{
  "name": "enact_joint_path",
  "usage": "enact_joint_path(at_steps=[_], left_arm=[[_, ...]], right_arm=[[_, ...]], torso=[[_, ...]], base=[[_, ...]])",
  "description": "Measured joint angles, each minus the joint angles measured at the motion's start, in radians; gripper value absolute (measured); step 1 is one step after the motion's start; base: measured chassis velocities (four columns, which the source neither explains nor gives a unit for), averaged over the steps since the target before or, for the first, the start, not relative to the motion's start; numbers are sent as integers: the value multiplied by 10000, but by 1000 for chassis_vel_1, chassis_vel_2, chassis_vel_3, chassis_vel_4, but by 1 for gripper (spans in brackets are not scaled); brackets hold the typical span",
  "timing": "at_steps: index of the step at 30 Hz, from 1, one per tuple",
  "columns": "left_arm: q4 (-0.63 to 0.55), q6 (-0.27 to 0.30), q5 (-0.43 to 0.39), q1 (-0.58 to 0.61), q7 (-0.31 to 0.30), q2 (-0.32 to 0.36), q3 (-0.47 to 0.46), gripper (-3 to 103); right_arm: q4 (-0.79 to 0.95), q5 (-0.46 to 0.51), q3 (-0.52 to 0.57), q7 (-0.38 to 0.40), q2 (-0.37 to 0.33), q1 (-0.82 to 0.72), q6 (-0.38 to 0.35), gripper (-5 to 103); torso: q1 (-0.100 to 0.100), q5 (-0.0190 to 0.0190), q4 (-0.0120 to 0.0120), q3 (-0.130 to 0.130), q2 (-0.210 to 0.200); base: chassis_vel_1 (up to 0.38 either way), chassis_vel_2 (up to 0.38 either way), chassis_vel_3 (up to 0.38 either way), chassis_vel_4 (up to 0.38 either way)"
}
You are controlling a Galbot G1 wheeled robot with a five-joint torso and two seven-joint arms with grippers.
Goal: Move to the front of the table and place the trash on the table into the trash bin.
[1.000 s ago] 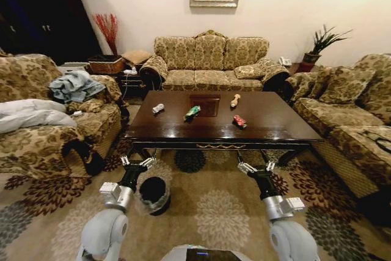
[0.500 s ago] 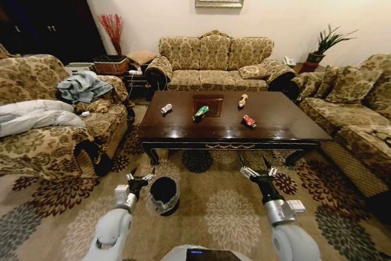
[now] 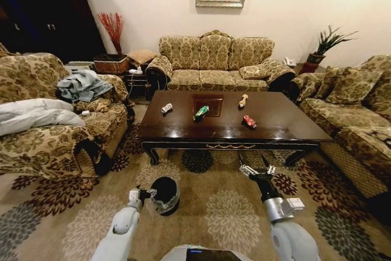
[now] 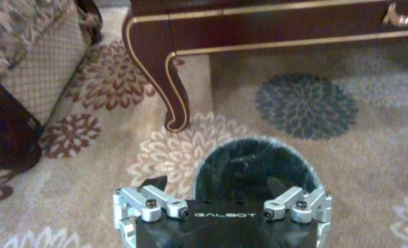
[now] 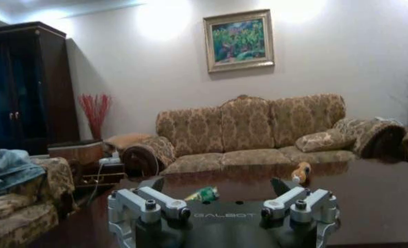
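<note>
Just beyond the left hand [image 3: 146, 193], whose fingers are spread wide, stands one trash bin [image 3: 165, 194] on the carpet, near a counter leg. Ahead of the right hand [image 3: 256, 172], also spread wide, lies the counter [image 3: 281, 128] with four bits of trash: a silver wrapper [image 3: 166, 109], a green wrapper [image 3: 201, 112] lying slantwise, a brown-orange bottle [image 3: 243, 100] pointing away from the hand, and a red wrapper [image 3: 249, 121].
</note>
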Motion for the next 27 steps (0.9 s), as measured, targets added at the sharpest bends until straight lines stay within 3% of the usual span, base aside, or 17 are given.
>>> enact_joint_path(at_steps=[9, 27], left_arm=[[1383, -392, -87, -477, -73, 72, 250, 99], [2801, -252, 129, -956, -70, 113, 470, 99]], right_arm=[[154, -58, -75, -155, 185, -154, 154, 100], [204, -386, -147, -167, 275, -735, 450, 100]], torso=[[-1, -2, 1, -1, 0], [13, -1, 2, 4, -5]], base=[[-11, 12, 11, -9], [-141, 148, 122, -130]])
